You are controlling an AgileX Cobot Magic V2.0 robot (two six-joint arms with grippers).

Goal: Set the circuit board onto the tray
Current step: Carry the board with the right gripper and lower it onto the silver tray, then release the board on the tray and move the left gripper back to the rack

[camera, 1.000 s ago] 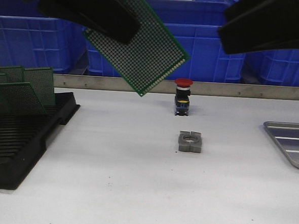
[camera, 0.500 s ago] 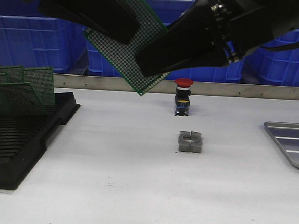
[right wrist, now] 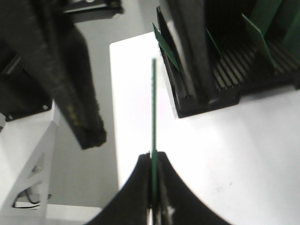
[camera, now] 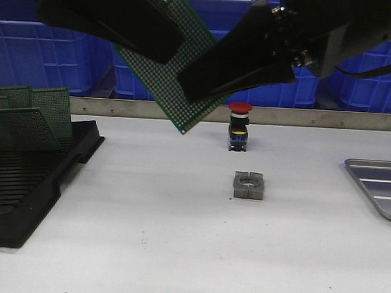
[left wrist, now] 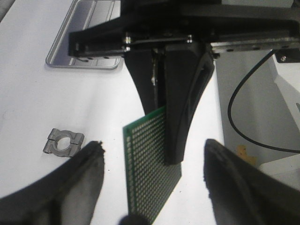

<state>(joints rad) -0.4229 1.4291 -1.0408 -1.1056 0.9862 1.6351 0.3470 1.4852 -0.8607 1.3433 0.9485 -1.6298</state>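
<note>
The green perforated circuit board (camera: 166, 65) hangs tilted in the air above the table's middle. My right gripper (camera: 198, 87) is shut on its lower right edge. In the right wrist view the board (right wrist: 153, 98) shows edge-on, pinched between the closed fingers of my right gripper (right wrist: 153, 158). My left gripper (camera: 163, 45) is at the board's upper left. In the left wrist view its fingers (left wrist: 89, 164) stand wide apart on either side of the board (left wrist: 145, 164) without touching it. The grey metal tray (camera: 379, 187) lies at the table's right edge, and it also shows in the left wrist view (left wrist: 89, 37).
A black slotted rack (camera: 28, 176) with several green boards stands at the left. A red push button (camera: 239, 126) and a grey split metal block (camera: 249, 185) sit mid-table below the board. Blue crates (camera: 48, 51) line the back behind a metal rail.
My right arm came in from the upper right and closed on the board's lower right edge. The board has shifted slightly down.
</note>
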